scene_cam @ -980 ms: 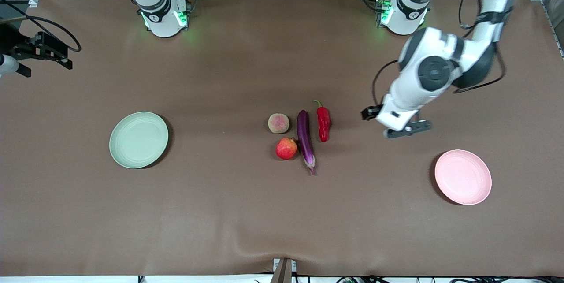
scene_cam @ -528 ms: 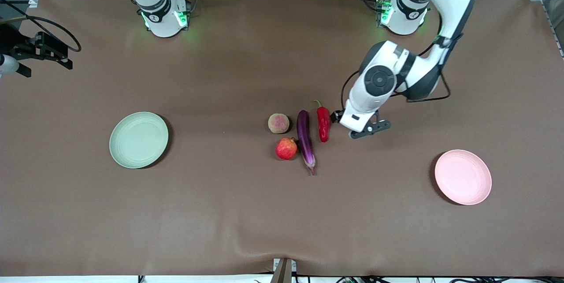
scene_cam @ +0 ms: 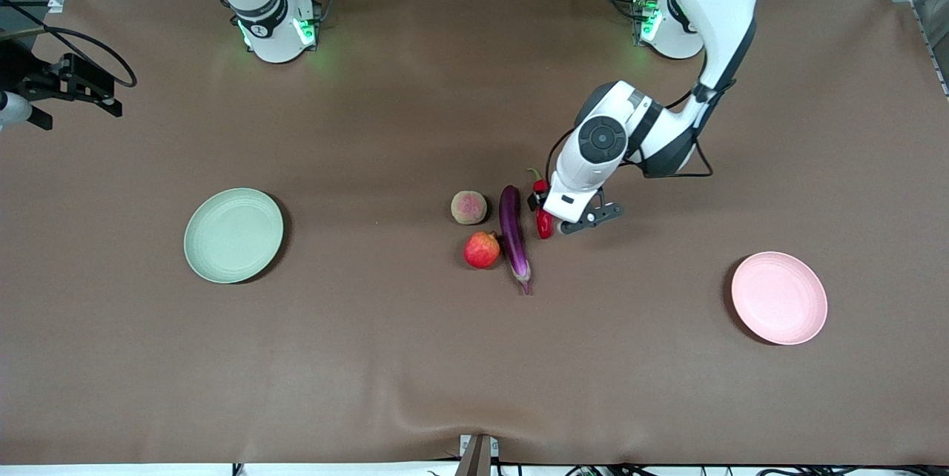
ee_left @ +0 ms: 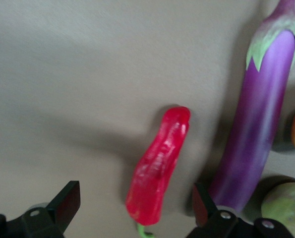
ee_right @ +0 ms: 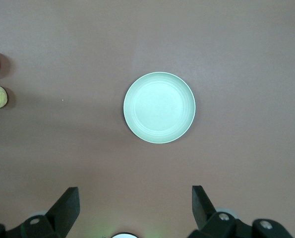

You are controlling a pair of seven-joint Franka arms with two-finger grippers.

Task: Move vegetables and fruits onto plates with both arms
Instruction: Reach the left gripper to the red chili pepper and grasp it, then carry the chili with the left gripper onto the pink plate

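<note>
Nothing is plated yet: green plate (scene_cam: 233,235) at nine o'clock and pink plate (scene_cam: 778,298) at four are bare, produce clustered mid-table; left gripper (ee_left: 132,210) hangs wide open over the chili (ee_left: 159,166), right gripper (ee_right: 132,210) waits open above the green plate

The left gripper (ee_left: 132,208), jaws spread, straddles the chili pepper (ee_left: 159,166) with bare table (ee_left: 78,89) at one flank, the eggplant (ee_left: 259,124) crowding the other.
</note>
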